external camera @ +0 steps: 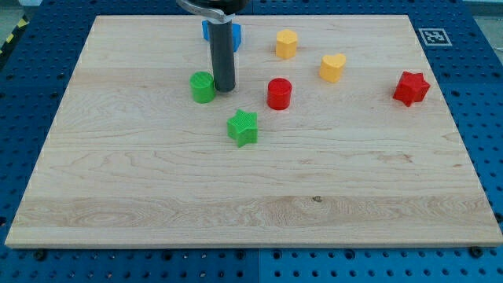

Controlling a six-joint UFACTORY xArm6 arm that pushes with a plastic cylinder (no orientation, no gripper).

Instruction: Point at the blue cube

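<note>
Closest to us sits the green star on the wooden tabletop. Up from it, the rod's tip rests just beside the green cylinder. Behind the rod, near the view's top, the blue cube peeks out. The rod is my right gripper.

The blue cube sits near the board's top edge, mostly hidden behind the rod.

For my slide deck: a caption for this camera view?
My tip rests beside the green cylinder, just below the partly hidden blue cube.
</note>
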